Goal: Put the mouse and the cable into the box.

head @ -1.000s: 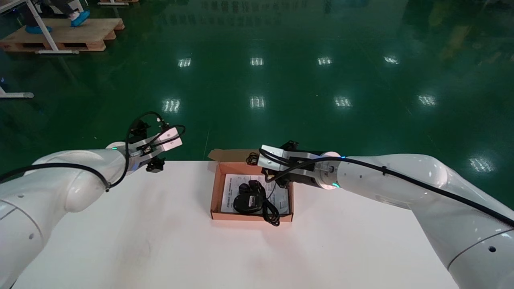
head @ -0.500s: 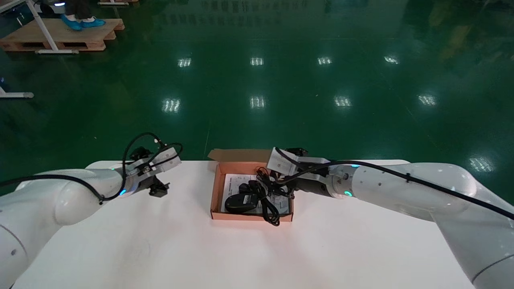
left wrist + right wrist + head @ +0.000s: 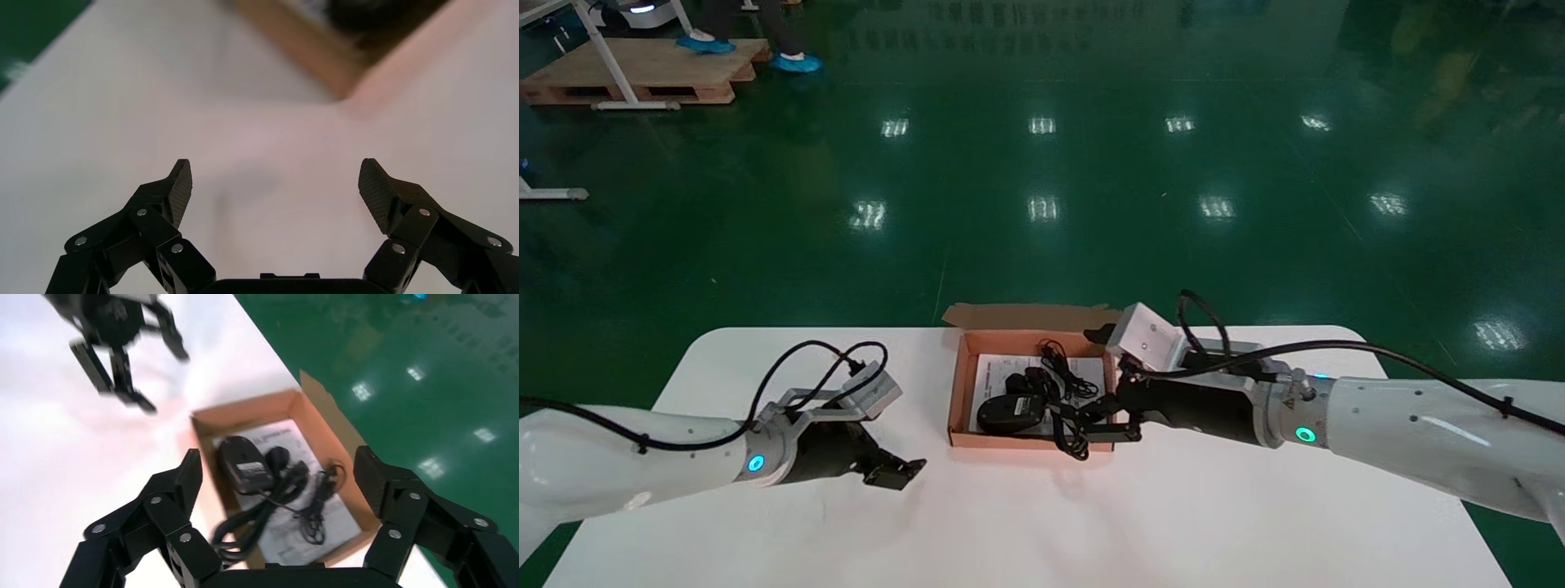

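The left gripper [image 3: 896, 473] is held low over the white, matte table [image 3: 1009, 531]. Its black fingers [image 3: 177, 187], faced with finely ribbed pads, are spread wide and nothing is gripped between them. The shallow brown cardboard box [image 3: 960, 384] is seen beyond these fingertips and off to one side, well apart from them; only one blurred corner [image 3: 309, 52] is caught in the left wrist view.

Inside the box, a white printed leaflet [image 3: 991, 377] is laid flat on the bottom. The mouse [image 3: 1008, 412], a smooth black oval with a pale label on its upward face, is laid on the leaflet. Its long axis is set across the box's width, one end toward the left wall and the other toward the right gripper's fingertips; which end is the front cannot be told. The black cable [image 3: 1065, 377] is piled in loose coils beside the mouse, and a thicker loop is draped over the box's near wall.

The right gripper [image 3: 1106, 420] is held at the box's near right corner, its fingers [image 3: 183, 478] parted wide with nothing held. The draped loop lies just beside the fingertips; contact cannot be judged. In the right wrist view the mouse [image 3: 243, 462] and the cable [image 3: 275, 493] are framed between the two fingers and beyond them.
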Motion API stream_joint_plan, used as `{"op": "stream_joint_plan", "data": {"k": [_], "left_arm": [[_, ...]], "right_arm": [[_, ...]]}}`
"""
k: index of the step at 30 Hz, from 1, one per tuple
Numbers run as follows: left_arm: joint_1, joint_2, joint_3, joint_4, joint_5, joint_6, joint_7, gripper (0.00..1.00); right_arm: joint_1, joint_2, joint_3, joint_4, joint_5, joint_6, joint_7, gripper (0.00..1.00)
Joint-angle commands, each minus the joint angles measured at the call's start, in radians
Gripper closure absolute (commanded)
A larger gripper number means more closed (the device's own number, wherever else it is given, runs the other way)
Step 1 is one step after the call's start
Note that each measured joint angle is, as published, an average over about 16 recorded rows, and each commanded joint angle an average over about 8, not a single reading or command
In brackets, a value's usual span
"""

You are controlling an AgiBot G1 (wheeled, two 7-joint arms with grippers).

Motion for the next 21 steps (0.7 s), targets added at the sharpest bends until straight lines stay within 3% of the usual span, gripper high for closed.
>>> {"op": "stream_joint_plan", "data": {"k": [1,21], "left_arm": [[0.021,-0.025,-0.04,-0.036,-0.043,0.041,0.017,0.0],[0.228,-0.273,-0.437,-0.399,-0.468,0.454,0.189,0.0]], "right_arm": [[-0.018,0.025,0.016,0.025,0.036,-0.027,0.011,0.0],[-0.193,0.272,0.17,0.269,0.393,-0.298,0.116,0.0]]}}
